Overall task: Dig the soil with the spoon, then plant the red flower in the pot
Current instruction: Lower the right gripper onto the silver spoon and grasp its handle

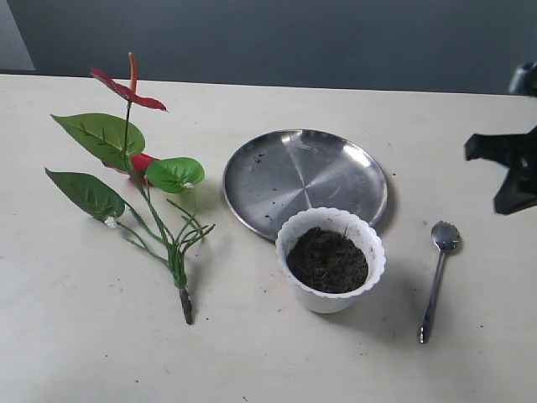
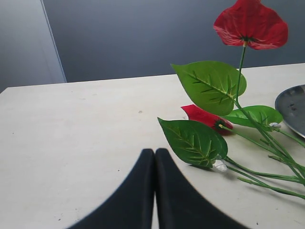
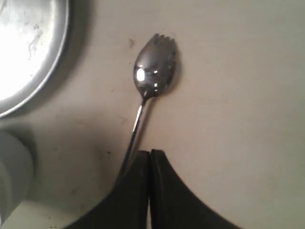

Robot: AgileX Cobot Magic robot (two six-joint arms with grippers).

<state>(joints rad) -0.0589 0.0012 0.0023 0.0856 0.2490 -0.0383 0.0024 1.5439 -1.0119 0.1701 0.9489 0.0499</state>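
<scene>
On the cream tabletop (image 1: 75,344), the pot (image 1: 331,295), white with a scalloped rim, stands upright and serves as the landmark for all positions given below. It is filled nearly to the rim with the soil (image 1: 327,260), dark brown and crumbly. Behind the pot, touching or just overlapped by its far rim, lies a round steel plate (image 1: 294,172) bearing a few dark specks. To the right of the pot, apart from it, the spoon (image 1: 438,277) lies flat with its bowl away from the camera and its handle pointing toward the near edge; in the right wrist view the tip of its bowl (image 3: 155,71) shows short notched tines. To the left of the pot, well apart, the red flower (image 1: 138,168) lies on its side, its dark stub base nearest the pot's side and its blooms and green leaves spreading away; one bloom stands raised above the tabletop. The right gripper (image 3: 150,155) hovers to the right of the spoon, its jaws pressed together and holding nothing; in the exterior view it appears as a dark shape at the right edge. The left gripper (image 2: 154,152) hangs beside a leaf of the flower, its jaws likewise pressed together and empty. No brand, label or writing can be read on any object.
</scene>
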